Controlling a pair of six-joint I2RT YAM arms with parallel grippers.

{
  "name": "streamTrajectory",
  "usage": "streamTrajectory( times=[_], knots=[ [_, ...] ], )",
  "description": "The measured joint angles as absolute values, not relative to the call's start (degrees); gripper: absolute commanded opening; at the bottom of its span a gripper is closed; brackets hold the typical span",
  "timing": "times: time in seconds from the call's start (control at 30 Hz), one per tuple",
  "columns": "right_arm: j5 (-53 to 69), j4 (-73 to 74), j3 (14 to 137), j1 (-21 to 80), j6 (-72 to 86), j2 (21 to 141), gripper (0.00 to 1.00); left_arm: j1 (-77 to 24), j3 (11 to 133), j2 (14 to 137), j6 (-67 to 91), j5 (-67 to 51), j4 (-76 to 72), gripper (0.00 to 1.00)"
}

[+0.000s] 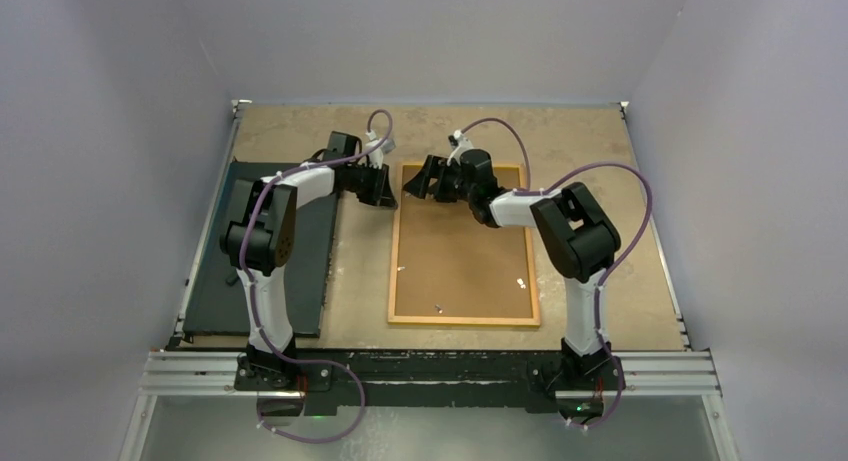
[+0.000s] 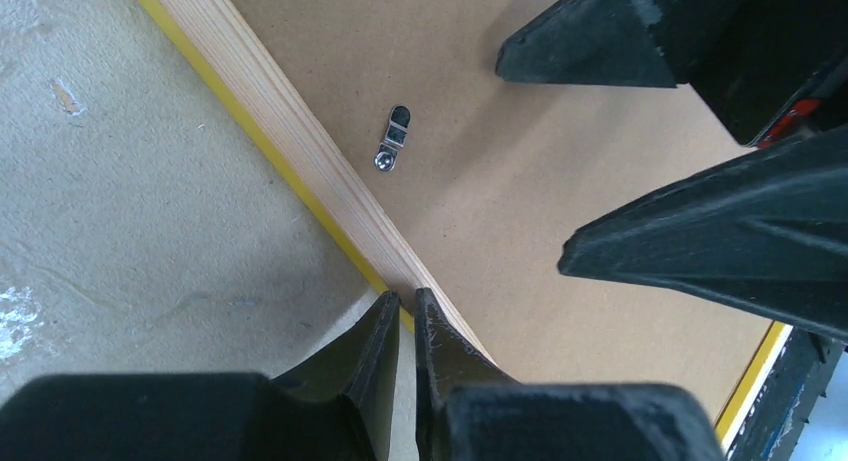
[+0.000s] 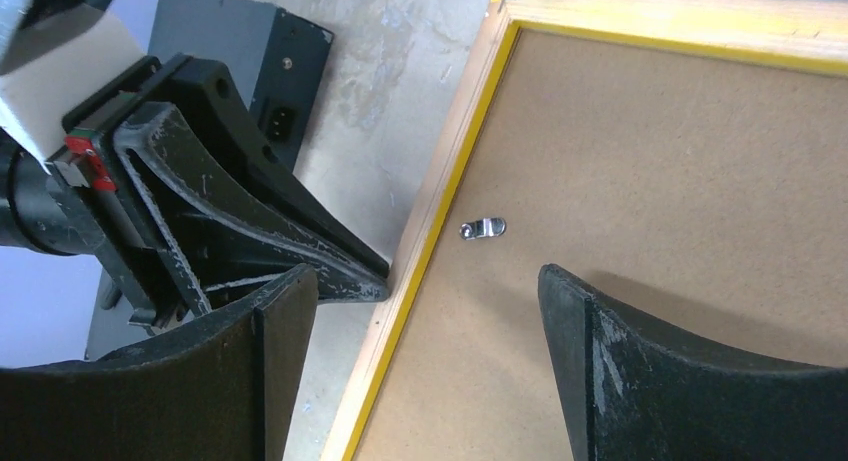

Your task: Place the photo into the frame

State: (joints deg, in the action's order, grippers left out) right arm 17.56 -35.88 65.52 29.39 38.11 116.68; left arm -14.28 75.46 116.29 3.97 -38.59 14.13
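The frame [image 1: 394, 251] lies flat in the middle of the table, its yellow-orange border around a plain brown backing board [image 1: 465, 246]. The photo is out of view. My left gripper [image 1: 385, 193] is shut, with nothing between its fingers. In the left wrist view its tips [image 2: 407, 296] rest against the outer wooden edge of the frame [image 2: 290, 141], near the far left corner. My right gripper [image 1: 418, 181] hangs open over that same corner, both fingers inside the frame's left border [image 3: 425, 273].
A small metal turn clip [image 2: 394, 138] sits on the backing board near the left border, also visible from the right wrist [image 3: 483, 227]. Two more clips lie near the frame's near edge [image 1: 438, 307]. A black flat board [image 1: 225, 281] lies along the table's left side.
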Motion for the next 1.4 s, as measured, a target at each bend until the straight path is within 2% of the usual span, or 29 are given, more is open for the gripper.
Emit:
streamTrajectory(
  times=[0.5, 0.83, 1.03, 1.4],
  knots=[
    [17.1, -37.9, 67.2, 32.6, 42.5, 120.0, 0.84, -14.3, 72.8, 115.6, 5.2, -38.5, 9.9, 0.09],
    [16.1, -33.6, 70.4, 32.5, 43.2, 120.8, 0.82, -14.1, 72.7, 115.6, 5.5, -38.4, 9.8, 0.08],
    [14.2, -32.3, 70.4, 32.5, 44.4, 120.7, 0.76, -14.2, 72.3, 115.3, 5.4, -38.1, 9.4, 0.08],
    [9.9, -29.4, 71.7, 32.8, 47.3, 120.7, 0.74, -14.3, 70.7, 114.6, 5.4, -38.0, 7.4, 0.08]
  ],
)
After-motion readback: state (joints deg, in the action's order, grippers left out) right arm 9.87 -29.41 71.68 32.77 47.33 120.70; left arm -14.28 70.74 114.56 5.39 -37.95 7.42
